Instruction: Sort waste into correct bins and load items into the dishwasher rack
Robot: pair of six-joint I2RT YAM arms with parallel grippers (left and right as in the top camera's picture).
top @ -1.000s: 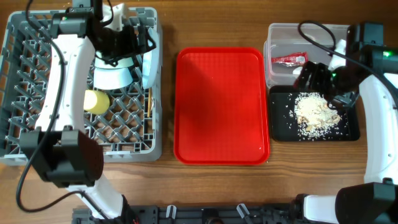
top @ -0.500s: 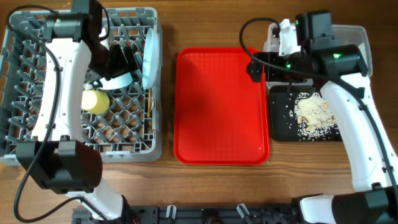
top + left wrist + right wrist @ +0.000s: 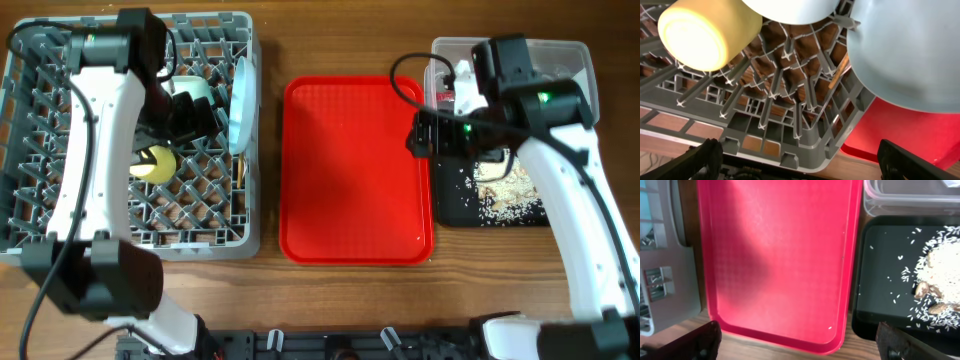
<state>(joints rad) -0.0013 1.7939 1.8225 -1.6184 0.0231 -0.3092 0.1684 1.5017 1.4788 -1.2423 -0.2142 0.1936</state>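
The grey dishwasher rack (image 3: 40,200) holds a yellow cup (image 3: 150,165), a mint-green bowl (image 3: 192,90), an upright pale-blue plate (image 3: 238,105) and a wooden chopstick (image 3: 241,175). My left gripper (image 3: 190,118) hovers over them, open and empty. The left wrist view shows the cup (image 3: 705,32), the bowl's rim (image 3: 790,10), the plate (image 3: 910,55), the chopstick (image 3: 840,70) and my open jaws (image 3: 800,167). My right gripper (image 3: 425,135) is open and empty over the red tray's right edge (image 3: 800,347). Rice (image 3: 500,185) lies in the black tray (image 3: 450,210). The arm mostly hides the red wrapper (image 3: 443,99) in the clear tub (image 3: 560,60).
The red serving tray (image 3: 355,170) lies between the rack and the bins, with one grain of rice near its front right corner (image 3: 829,327). The right wrist view also shows the black tray (image 3: 885,290), the rice (image 3: 945,270) and the tub's edge (image 3: 910,195).
My right arm swung left from the black tray to the red tray's right edge. My left gripper shifted within the rack, and the bowl now shows behind it.
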